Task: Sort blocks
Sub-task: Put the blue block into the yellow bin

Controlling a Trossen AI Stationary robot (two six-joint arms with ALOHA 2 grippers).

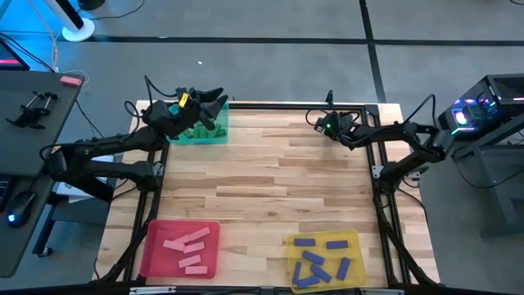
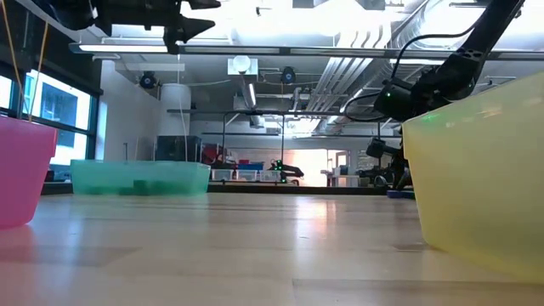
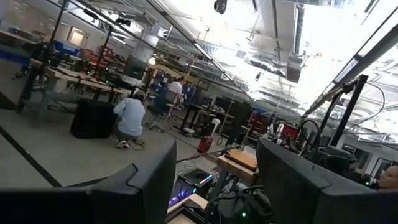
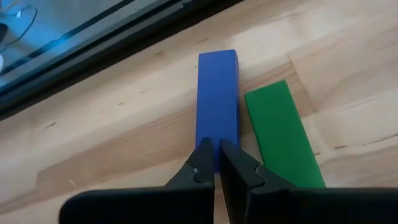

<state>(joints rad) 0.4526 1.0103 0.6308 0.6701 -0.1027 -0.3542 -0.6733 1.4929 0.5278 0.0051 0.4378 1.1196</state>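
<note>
A blue block and a green block lie flat side by side on the wooden table near its far right corner. My right gripper is shut, slanting down, with its tips over the blue block's near end. My left gripper hangs open above the green tray at the far left, nothing between its fingers. The green tray holds green blocks. The red tray holds pink blocks, and the yellow tray holds blue ones. My right gripper's shut fingertips stand at the blue block's near end, coming slanting from above and lying along the block. Whether they touch it, I cannot tell. The block lies flat on the table.
The table's dark frame rail runs just beyond the two blocks at the far edge. The red and yellow trays stand along the near edge, with bare wood between them and the far side. A person crouches in the room beyond.
</note>
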